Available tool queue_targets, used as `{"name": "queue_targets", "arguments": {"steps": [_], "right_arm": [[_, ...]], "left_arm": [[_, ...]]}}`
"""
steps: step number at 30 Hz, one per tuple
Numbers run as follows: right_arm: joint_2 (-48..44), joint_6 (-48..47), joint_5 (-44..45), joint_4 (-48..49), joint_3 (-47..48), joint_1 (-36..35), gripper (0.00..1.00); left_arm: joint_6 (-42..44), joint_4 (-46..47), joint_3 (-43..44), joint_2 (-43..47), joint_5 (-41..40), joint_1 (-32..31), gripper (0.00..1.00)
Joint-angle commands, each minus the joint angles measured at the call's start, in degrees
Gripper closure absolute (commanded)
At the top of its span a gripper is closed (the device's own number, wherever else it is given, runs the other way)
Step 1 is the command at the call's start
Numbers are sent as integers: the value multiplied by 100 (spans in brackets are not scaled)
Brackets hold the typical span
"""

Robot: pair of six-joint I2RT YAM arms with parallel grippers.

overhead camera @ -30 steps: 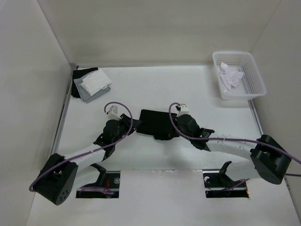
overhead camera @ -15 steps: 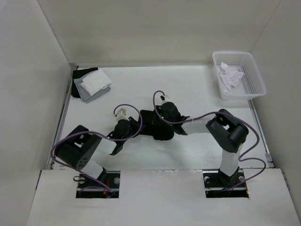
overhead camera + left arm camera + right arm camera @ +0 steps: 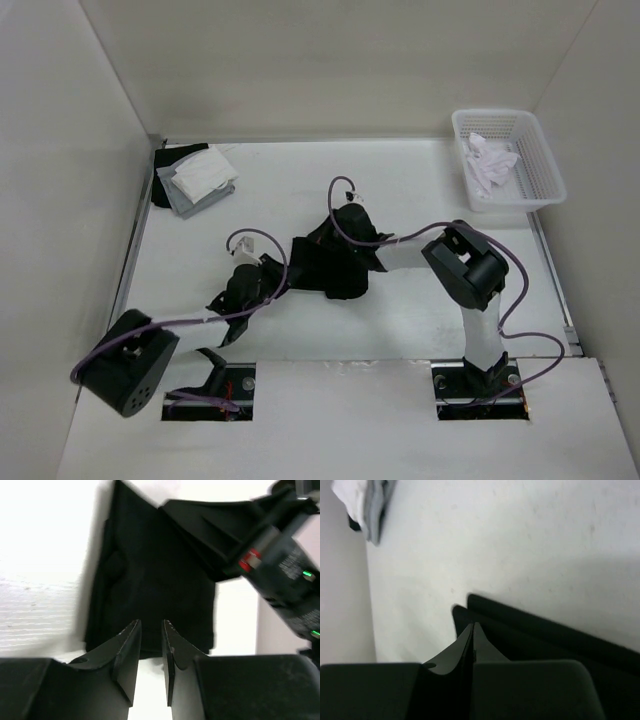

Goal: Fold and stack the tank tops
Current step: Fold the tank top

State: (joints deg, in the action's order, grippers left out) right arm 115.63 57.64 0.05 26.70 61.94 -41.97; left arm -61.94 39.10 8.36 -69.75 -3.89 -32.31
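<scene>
The black tank top [image 3: 335, 278] lies folded in the middle of the table. It also shows in the left wrist view [image 3: 150, 570] and the right wrist view [image 3: 545, 630]. My right gripper [image 3: 324, 238] reaches over it from the right; its jaws [image 3: 472, 626] are pressed shut at the corner of the top layer. My left gripper [image 3: 278, 272] sits at the top's left edge, its jaws [image 3: 150, 624] parted by a narrow gap with nothing between them. A stack of folded tank tops [image 3: 196, 178], white on grey on black, lies at the back left.
A white mesh basket [image 3: 540, 170] with crumpled white cloth [image 3: 490, 162] stands at the back right. White walls close in the table on the left, back and right. The right arm's body [image 3: 280, 565] hangs just beyond the black top in the left wrist view.
My right gripper has swung left from the black top's right edge to over its left part. The top now looks narrower. My left gripper moved in, then drew back slightly.
</scene>
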Motion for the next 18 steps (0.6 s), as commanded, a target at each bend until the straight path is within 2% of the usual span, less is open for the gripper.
{"name": "queue_targets", "arguments": {"steps": [1,5,8,14,18], "right_arm": [[-1,246,270,90,381,22,96],[-501,78,90,505,304,48,92],[-1216,-247,87,659,-131,97,86],[-3443,-1018,399,571,-1825,580,64],[-5217,-1483,876,210,-2987,1234,48]], "left_arm": [[128,-611,82,936,-100,-46,78],[501,-1769,355,2046,-558,-4,76],[886,-2607,619,2489,-955,182,72],[1334,-3520,972,2651,-1058,913,55],[1430,-4030,1160,2482,-1052,1348,50]]}}
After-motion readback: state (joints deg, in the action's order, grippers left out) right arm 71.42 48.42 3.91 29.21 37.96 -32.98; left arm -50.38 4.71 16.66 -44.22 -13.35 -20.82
